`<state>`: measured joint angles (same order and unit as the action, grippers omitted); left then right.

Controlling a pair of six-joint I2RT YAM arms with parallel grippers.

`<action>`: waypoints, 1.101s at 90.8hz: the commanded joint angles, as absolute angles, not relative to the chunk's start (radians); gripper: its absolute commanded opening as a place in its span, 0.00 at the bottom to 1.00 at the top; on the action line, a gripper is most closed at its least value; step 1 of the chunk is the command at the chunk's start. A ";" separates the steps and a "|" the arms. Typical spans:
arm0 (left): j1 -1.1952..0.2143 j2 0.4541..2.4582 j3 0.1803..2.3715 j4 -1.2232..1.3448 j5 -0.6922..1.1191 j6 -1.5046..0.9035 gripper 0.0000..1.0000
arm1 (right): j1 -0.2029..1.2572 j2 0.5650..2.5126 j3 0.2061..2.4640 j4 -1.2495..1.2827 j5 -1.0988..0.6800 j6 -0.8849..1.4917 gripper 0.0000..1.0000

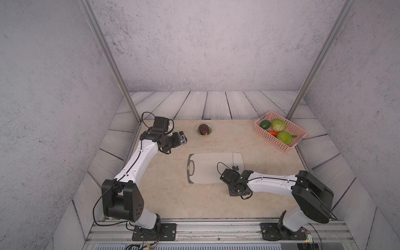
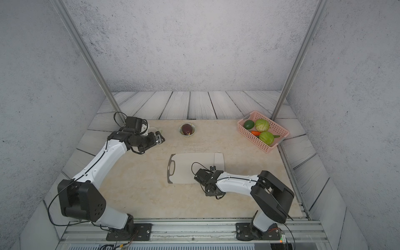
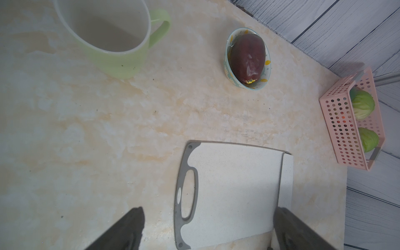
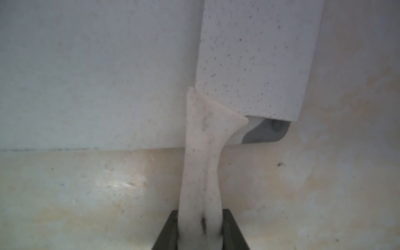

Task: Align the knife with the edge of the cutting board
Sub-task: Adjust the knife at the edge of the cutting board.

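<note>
The speckled off-white knife point(image 4: 255, 60) lay flat along the board point(image 4: 86, 75) at its grey-trimmed end, blade pointing rearward. Right jaws pinched its slim handle; left jaws spread.

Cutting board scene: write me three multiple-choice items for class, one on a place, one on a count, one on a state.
1. Where does the knife blade lie?
A) along the cutting board end opposite its handle slot
B) inside a drawer
C) wholly off the board

2. How many cabbages sit in the pink basket?
A) one
B) two
C) four

3. The right gripper is
A) wide open
B) shut on the knife's handle
C) holding a spoon

1A: both top views show the blade along that end.
2B: two green heads show.
3B: its jaws clamp the handle in the right wrist view.
</note>
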<state>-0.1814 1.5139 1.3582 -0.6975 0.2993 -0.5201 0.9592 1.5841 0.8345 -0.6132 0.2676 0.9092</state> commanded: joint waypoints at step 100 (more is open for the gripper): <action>-0.184 1.536 1.371 -0.707 0.282 -0.505 0.98 | 0.926 1.575 0.823 -0.615 0.250 0.863 0.25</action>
